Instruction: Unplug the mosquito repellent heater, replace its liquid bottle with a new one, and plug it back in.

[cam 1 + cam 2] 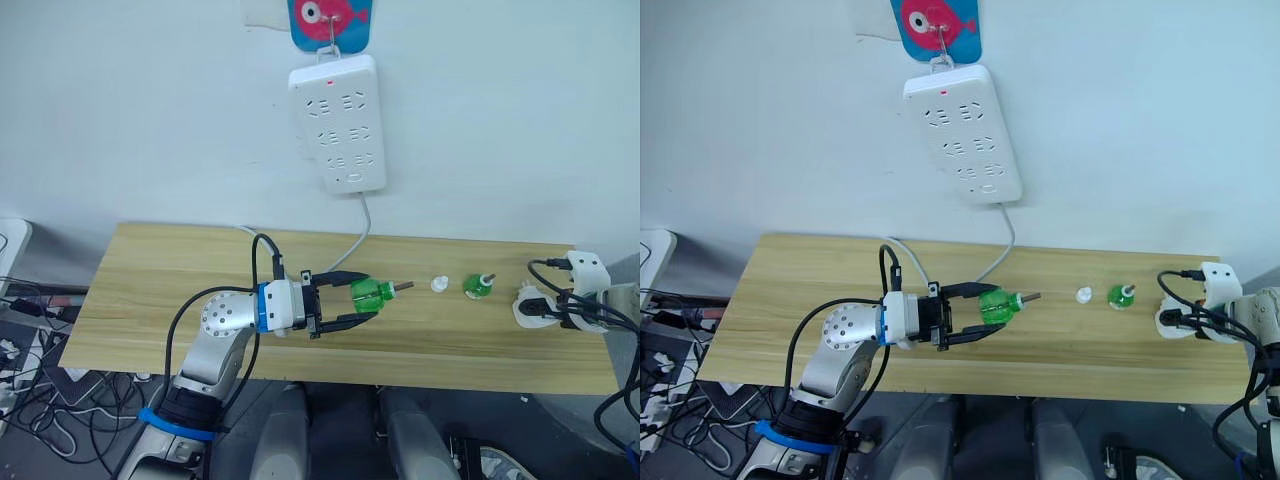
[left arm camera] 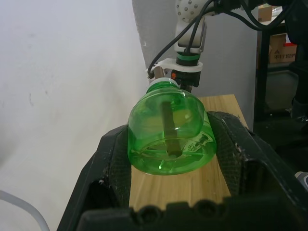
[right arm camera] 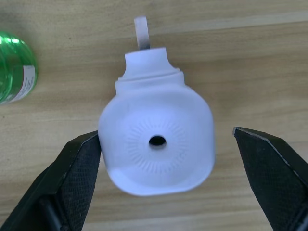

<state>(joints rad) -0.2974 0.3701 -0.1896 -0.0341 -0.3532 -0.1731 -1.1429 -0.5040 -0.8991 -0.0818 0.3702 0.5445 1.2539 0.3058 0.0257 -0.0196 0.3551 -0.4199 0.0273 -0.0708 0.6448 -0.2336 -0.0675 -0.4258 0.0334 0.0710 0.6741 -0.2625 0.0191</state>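
Translucent green bottle with bare dark wick (image 1: 372, 294) clamped sideways in left gripper (image 1: 352, 300) above light wooden table (image 1: 150, 290), small white rounded heater (image 3: 156, 142) lying between spread fingers of right gripper (image 3: 166, 178), second green bottle (image 1: 478, 286) standing near loose white cap (image 1: 438, 284).

The second green bottle (image 3: 14, 67) is cut off by the right wrist view's edge, the right end effector (image 1: 560, 305) is largely masked by cables in the head views, and the loose white cap (image 1: 438, 284) is too small to make out.
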